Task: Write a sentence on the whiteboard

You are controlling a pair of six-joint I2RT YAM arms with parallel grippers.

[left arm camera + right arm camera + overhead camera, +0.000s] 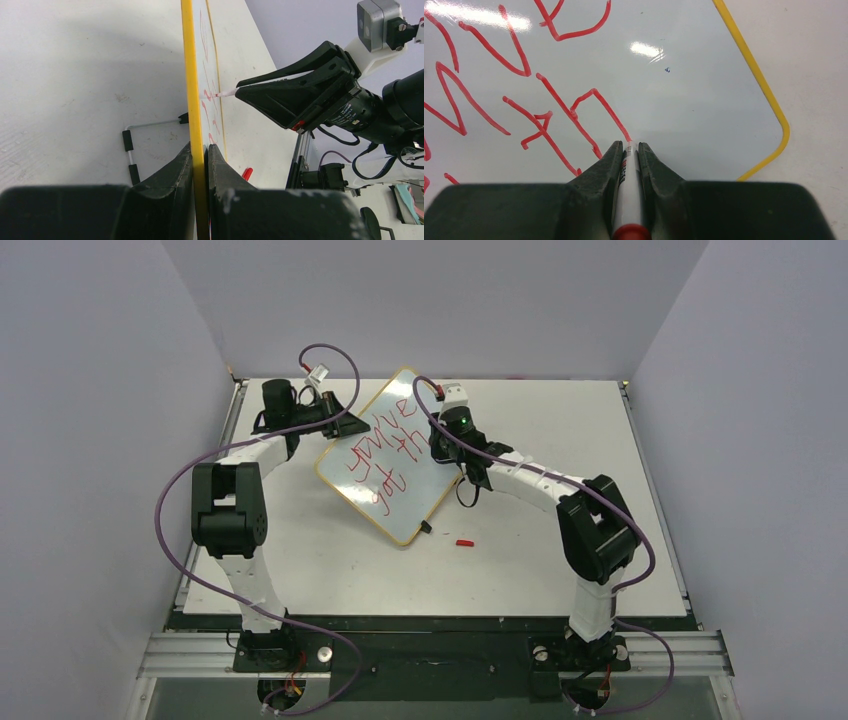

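The whiteboard [418,502], yellow-framed, stands tilted at the table's middle. The sentence [385,452] in red reads "you've" and below it "got th". My left gripper [350,425] is shut on the board's left edge; in the left wrist view its jaws [200,146] pinch the yellow frame [187,75]. My right gripper [441,453] is shut on a white marker [628,185] with a red end. The marker's tip touches the board at the end of the "h" stroke [611,117]. The right gripper also shows in the left wrist view [236,92].
A red marker cap [464,542] lies on the table right of the board's lower corner, and shows in the left wrist view [246,173]. A black end of a wire stand shows past the board's lower edge. The wire stand with black sleeves [131,152] lies behind the board.
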